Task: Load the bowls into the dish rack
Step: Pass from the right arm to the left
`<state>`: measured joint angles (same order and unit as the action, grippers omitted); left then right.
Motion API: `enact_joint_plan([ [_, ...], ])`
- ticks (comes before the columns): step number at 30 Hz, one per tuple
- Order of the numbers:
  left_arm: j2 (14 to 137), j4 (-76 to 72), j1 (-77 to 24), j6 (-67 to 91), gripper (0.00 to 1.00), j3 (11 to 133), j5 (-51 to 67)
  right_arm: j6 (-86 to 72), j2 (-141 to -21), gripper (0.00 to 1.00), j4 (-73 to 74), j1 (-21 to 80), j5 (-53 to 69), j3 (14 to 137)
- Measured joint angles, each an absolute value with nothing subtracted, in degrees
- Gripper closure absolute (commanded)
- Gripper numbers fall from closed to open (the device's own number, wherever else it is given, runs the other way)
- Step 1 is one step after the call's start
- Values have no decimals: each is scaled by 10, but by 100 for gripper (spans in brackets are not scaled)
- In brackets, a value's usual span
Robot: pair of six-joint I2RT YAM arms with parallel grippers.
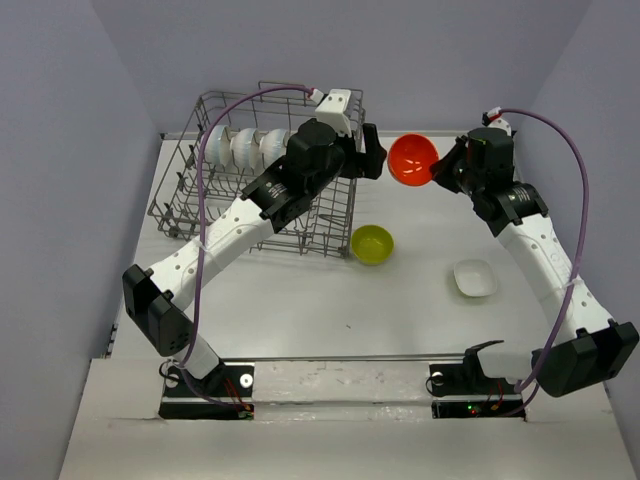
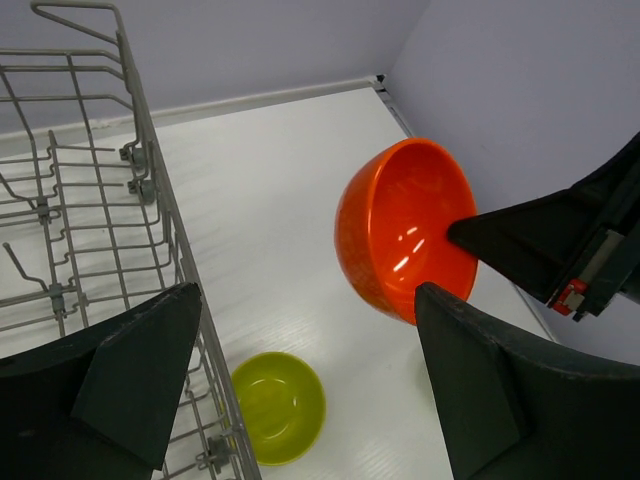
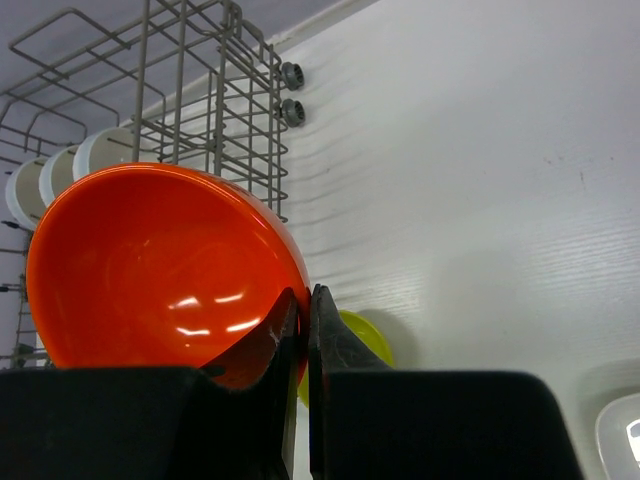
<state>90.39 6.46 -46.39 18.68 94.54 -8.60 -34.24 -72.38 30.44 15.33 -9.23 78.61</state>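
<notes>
Dish rack [image 1: 178, 195] sits far left on the tabletop [image 1: 300, 300], white bowls [image 1: 243, 147] inside. Left gripper [image 1: 378, 152] at the rack's right edge, jaws wide, empty. Right gripper [image 3: 305, 300] jaws clamp the orange bowl [image 1: 411, 159] rim, held up right of the rack. We see the green bowl [image 1: 371, 244] by the rack's near-right corner and a white dish [image 1: 475, 278] farther right.

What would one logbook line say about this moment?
right tool: shut on orange bowl, lifted | left tool: open beside it | dish rack: three white bowls | table: yellow-green bowl waiting
</notes>
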Motion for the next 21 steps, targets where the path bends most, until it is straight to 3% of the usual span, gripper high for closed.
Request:
enact_joint_plan([
  [21,922,58,-464,192,17,945,-64,-342,-755,99,304,201,-116,812],
])
